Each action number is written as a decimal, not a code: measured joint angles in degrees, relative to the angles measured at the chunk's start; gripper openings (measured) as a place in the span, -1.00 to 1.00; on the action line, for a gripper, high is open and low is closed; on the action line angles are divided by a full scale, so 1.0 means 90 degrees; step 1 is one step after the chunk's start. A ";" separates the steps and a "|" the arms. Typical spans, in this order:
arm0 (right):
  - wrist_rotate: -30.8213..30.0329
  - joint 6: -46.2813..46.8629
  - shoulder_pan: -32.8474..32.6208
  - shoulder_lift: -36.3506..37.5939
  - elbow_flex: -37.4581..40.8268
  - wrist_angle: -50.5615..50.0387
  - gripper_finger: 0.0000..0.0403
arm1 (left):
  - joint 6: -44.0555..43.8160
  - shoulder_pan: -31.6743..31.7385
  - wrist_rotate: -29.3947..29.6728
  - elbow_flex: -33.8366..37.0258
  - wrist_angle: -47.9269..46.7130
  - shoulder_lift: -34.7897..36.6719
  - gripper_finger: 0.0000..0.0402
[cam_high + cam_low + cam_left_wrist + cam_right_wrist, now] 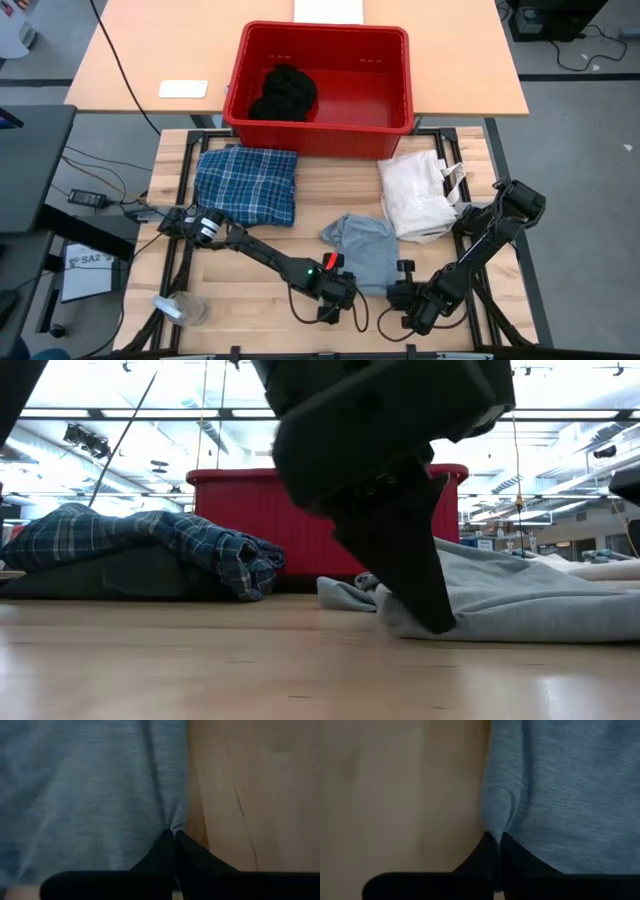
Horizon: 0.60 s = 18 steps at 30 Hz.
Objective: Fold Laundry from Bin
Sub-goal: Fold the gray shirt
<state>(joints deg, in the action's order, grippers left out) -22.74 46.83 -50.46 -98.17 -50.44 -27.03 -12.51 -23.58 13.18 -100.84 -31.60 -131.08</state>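
From above: the red bin (320, 75) is sitting at the surface's (250, 260) far edge, holding a black piece (283, 93); the plaid shirt (246, 183) is lying far-left. Left gripper (338, 293) and right gripper (408, 297) are flanking the light grey piece (365, 250). Wrist views: both fingers are pinching its hem, seemingly by thin folds.

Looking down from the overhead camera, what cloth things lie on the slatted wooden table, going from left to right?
Blue-and-white plaid shirt → light grey piece, pinched at its near corners by the left gripper and the right gripper → white fabric bag.
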 joint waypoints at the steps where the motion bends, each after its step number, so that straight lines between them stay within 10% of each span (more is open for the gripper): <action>1: 0.0095 0.0025 -0.0002 0.0082 -0.0013 -0.0004 -0.92 | -0.0077 0.0010 -0.0043 -0.0078 -0.0082 -0.0011 -0.94; 18: 0.0485 0.0316 0.0381 0.2322 -0.0313 -0.0866 -0.97 | -0.0195 0.0356 -0.0846 -0.3439 -0.3706 0.0096 -0.99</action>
<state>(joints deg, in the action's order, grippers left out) -18.37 49.68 -47.03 -77.27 -53.25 -34.82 -14.26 -20.38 5.56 -131.80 -64.95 -130.21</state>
